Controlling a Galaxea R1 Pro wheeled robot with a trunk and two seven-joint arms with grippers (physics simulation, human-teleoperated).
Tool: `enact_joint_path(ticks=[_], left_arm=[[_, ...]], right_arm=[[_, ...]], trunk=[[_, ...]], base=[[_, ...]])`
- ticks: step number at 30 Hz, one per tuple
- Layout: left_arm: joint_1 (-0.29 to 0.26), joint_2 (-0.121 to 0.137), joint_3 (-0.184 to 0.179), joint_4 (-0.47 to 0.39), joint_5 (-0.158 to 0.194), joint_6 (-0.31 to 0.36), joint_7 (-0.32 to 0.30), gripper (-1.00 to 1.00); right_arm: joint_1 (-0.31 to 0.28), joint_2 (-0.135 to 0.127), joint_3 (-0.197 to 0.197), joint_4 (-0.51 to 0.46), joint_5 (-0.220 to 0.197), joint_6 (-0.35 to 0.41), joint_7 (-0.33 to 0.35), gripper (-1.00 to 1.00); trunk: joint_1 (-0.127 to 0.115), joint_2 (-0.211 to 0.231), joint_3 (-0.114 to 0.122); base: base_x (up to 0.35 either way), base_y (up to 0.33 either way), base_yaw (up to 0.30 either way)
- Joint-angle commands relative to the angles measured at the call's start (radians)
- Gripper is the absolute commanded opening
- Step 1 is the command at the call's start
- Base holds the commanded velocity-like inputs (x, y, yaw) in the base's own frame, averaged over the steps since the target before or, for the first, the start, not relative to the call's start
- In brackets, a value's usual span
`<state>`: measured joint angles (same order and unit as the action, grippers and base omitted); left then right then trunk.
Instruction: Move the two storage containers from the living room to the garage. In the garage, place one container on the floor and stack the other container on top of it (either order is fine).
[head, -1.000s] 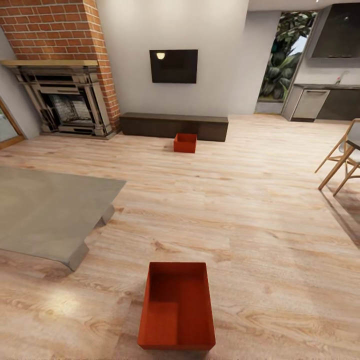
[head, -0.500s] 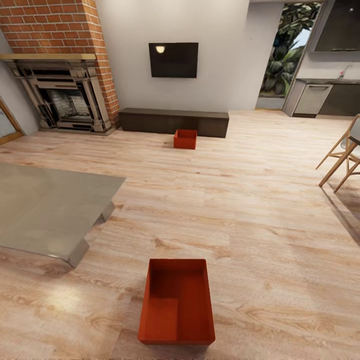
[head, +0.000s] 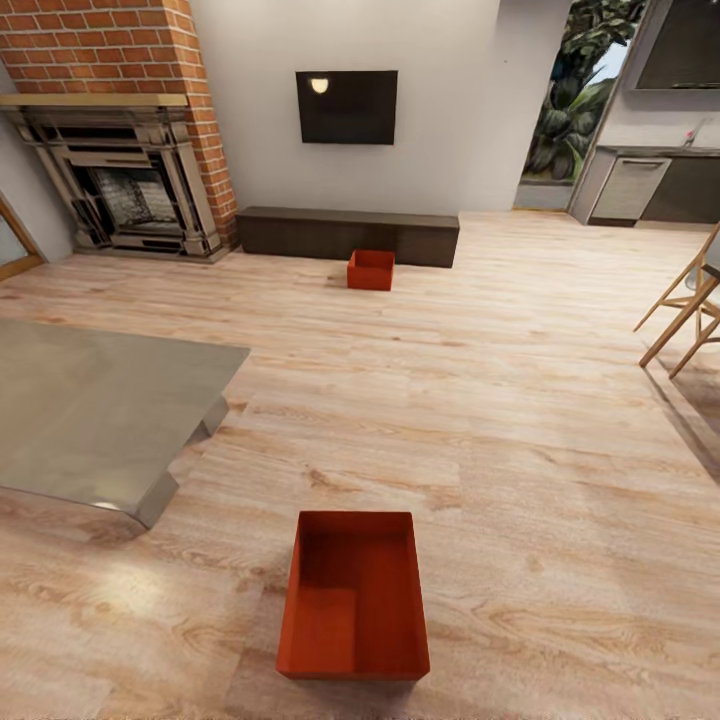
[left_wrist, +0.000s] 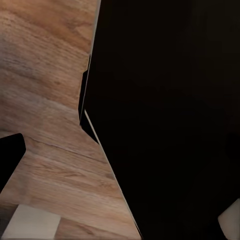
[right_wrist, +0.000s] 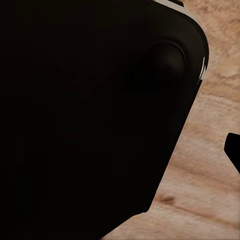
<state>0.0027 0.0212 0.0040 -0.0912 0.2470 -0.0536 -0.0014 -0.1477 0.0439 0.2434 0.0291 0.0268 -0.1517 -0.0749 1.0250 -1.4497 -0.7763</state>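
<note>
Two orange-red storage containers sit on the wood floor (head: 520, 400), one (head: 354, 596) well short of the dark bench (head: 347, 235), one (head: 371, 270) just before it; likely light, stiff, thin-walled, so pinch opposite rims—you cannot tell either gripper's opening.

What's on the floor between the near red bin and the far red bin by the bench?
Nothing: in the head view only bare wood-plank floor runs from the near bin to the far bin. The grey table sits off to the side.

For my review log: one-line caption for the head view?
Two open orange-red storage containers on living-room planks: near container in front, far container by the bench.
</note>
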Motion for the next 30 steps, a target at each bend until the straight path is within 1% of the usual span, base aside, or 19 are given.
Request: enact_joint_path(ticks=[1, 16, 17, 19, 21, 28, 30], left_arm=[[0.0, -0.001, 0.0, -0.001, 0.005, -0.002, 0.0, 1.0], [0.0, -0.008, 0.005, 0.001, 0.007, -0.001, 0.0, 1.0], [0.0, -0.007, 0.004, 0.001, 0.007, -0.001, 0.0, 1.0], [0.0, 0.009, 0.001, 0.0, 0.002, -0.002, 0.0, 1.0], [0.0, 0.02, 0.001, -0.002, 0.001, -0.002, 0.0, 1.0], [0.0, 0.016, -0.001, -0.001, 0.004, -0.002, 0.0, 1.0], [0.0, 0.018, -0.003, -0.001, 0.003, -0.002, 0.0, 1.0]], right_arm=[[-0.001, 0.0, 0.004, 0.003, 0.003, -0.005, -0.005, 1.0], [-0.001, 0.0, 0.004, 0.003, 0.001, -0.005, -0.005, 1.0], [-0.001, 0.0, 0.004, 0.003, 0.001, -0.004, -0.005, 1.0], [-0.001, 0.0, 0.004, 0.003, -0.001, -0.003, -0.005, 1.0], [-0.001, 0.0, 0.004, 0.003, 0.001, -0.003, -0.005, 1.0], [-0.001, -0.001, 0.002, 0.003, -0.001, -0.003, -0.005, 1.0], [-0.001, -0.001, 0.002, 0.003, -0.001, -0.003, -0.005, 1.0]], trunk=[[0.0, 0.0, -0.002], [0.0, 0.0, -0.026], [0.0, 0.0, -0.028], [0.0, 0.0, -0.031], [0.0, 0.0, -0.034], [0.0, 0.0, -0.045], [0.0, 0.0, -0.048]], base=[[0.0, 0.0, 0.0], [0.0, 0.0, 0.0], [0.0, 0.0, 0.0], [0.0, 0.0, 0.0], [0.0, 0.0, 0.0], [0.0, 0.0, 0.0], [0.0, 0.0, 0.0]])
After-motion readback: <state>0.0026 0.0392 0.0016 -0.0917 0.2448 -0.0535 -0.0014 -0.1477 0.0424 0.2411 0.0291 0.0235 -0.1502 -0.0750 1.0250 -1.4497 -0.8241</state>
